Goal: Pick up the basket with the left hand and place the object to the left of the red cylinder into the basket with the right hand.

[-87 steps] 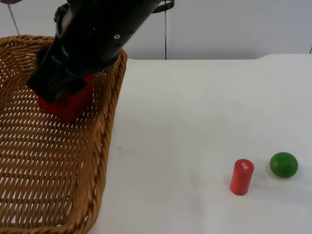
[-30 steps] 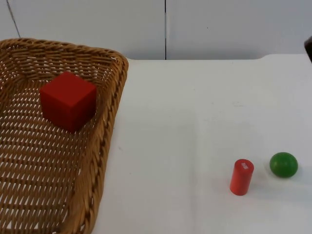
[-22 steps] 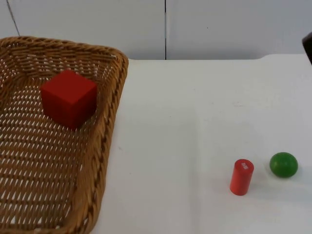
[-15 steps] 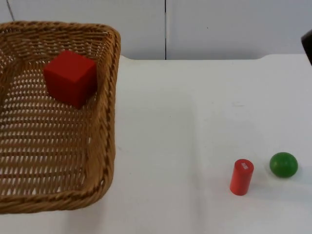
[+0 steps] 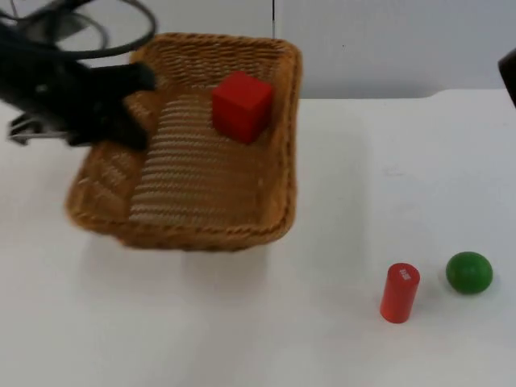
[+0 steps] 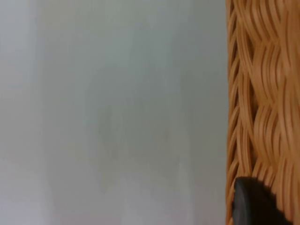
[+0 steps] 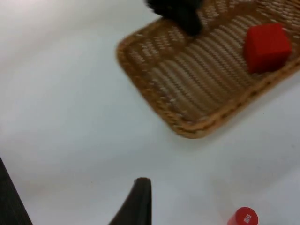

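Observation:
A wicker basket hangs tilted over the table's left half, with a red cube inside near its far wall. My left gripper is shut on the basket's left rim, and one black fingertip presses against the weave. The red cylinder stands upright at the front right, with a green ball just right of it. My right gripper hovers open and holds nothing, high over the table in front of the basket. The cube and the cylinder's top lie ahead of it.
The white table ends at the grey partition wall. A black part of the right arm juts in at the right edge. Bare table separates the basket from the cylinder.
The basket with the cube has swung right and away from the camera, so it looks smaller. The left arm has come into sight at its left rim. Cylinder and ball stayed put.

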Robot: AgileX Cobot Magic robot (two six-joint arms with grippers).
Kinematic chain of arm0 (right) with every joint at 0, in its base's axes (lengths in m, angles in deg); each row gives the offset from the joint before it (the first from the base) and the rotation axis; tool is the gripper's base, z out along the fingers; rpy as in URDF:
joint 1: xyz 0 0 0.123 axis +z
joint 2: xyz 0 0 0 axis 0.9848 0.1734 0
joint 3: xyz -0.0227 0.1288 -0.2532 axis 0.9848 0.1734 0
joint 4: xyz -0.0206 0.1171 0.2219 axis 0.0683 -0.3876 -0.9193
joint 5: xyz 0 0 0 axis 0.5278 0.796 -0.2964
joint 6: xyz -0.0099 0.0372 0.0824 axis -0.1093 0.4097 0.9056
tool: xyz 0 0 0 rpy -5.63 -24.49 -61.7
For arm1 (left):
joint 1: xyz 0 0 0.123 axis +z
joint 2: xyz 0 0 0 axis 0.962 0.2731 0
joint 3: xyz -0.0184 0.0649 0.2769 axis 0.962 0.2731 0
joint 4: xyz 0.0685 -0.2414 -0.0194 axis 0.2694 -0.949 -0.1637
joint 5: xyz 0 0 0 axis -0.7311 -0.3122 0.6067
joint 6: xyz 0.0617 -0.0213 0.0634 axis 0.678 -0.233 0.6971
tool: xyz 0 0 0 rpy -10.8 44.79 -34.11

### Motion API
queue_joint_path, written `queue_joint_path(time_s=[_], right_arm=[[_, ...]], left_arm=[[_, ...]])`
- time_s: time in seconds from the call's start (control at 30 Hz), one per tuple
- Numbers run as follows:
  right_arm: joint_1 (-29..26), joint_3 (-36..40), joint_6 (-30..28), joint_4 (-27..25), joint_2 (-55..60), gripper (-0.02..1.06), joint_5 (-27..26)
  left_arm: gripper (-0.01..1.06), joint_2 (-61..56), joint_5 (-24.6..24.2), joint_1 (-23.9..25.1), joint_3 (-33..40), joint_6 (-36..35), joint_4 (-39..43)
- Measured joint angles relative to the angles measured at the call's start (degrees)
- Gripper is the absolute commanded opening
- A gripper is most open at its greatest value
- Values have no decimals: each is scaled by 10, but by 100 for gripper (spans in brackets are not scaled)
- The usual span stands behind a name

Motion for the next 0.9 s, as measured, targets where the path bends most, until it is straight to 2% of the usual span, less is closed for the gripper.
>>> queue_joint_path(time_s=[0.03, 0.17, 0.2, 0.33, 0.47, 0.57, 0.67, 0.7, 0.73, 0.8, 0.83, 0.87, 0.9], right_arm=[[0, 0, 0, 0, 0, 87, 0], [0, 0, 0, 9, 0, 87, 0], [0, 0, 0, 9, 0, 87, 0], [0, 0, 1, 18, 0, 87, 0], [0, 0, 1, 21, 0, 87, 0], [0, 0, 1, 23, 0, 87, 0], [0, 0, 1, 23, 0, 87, 0], [0, 0, 1, 23, 0, 87, 0], [0, 0, 1, 23, 0, 87, 0], [0, 0, 1, 23, 0, 87, 0], [0, 0, 1, 23, 0, 87, 0], [0, 0, 1, 23, 0, 87, 0], [0, 0, 1, 23, 0, 87, 0]], left_arm=[[0, 0, 0, 0, 0, 0, 0], [0, 116, -3, -24, -130, -4, -11], [0, 116, -3, -24, -130, -4, -11], [0, 207, -22, -38, -224, -16, -15], [0, 251, -30, -45, -262, -38, -18], [4, 259, -32, -44, -270, -44, -21], [31, 260, -33, -44, -271, -46, -23], [43, 260, -33, -44, -271, -46, -23], [43, 260, -35, -44, -272, -48, -29], [68, 260, -43, -44, -275, -48, -34], [88, 260, -43, -44, -275, -48, -34], [88, 260, -45, -44, -276, -48, -35], [100, 260, -49, -44, -276, -48, -35]])
